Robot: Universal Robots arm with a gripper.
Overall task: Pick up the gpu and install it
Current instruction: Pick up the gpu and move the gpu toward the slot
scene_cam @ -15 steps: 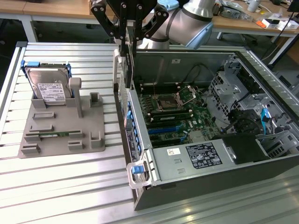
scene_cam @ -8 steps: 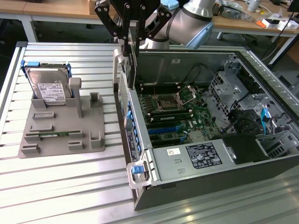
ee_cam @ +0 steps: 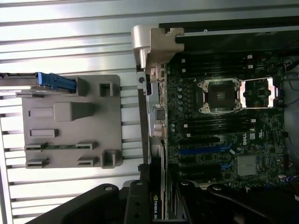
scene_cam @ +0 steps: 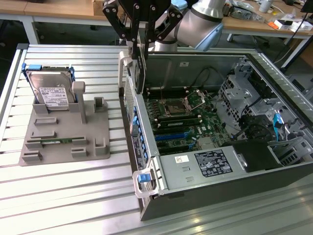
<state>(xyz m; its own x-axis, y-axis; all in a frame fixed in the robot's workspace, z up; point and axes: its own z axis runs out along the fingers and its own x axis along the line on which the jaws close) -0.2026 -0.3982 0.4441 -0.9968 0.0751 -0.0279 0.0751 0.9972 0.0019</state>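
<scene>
Above the rear wall of an open computer case [scene_cam: 161, 63], the arm's gripper [scene_cam: 140, 35] hangs with its black fingers pinching the gpu [scene_cam: 140, 66] between them. The gpu is clear of the bench [scene_cam: 73, 196] and held upright, edge-on to the exterior view, its lower edge hanging just over the case wall and not yet seated in anything. In the wrist view the gripper [ee_cam: 161, 207] shows as dark fingers on either side of the gpu [ee_cam: 158, 196], and part of a green logo is visible on the card. The motherboard [scene_cam: 181, 122] lies flat inside the case, with the processor socket [scene_cam: 176, 105] open near the middle and the blue slots [scene_cam: 172, 137] towards the case's near end. The same blue slots [ee_cam: 201, 150] run across the board in the wrist view, near the card's edge. On the exterior view's left, well apart from the case, a grey holder [scene_cam: 63, 132] sits on the bench with a hard drive [scene_cam: 49, 90] standing in it. The step in hand looks like carrying the card in over the board. Done well, it would mean holding the card plumb, lining its long edge up with a blue slot, and clearing the case wall without scraping. The metal end should sit against the rear wall. A tilted card could jam or stress the slot.
</scene>
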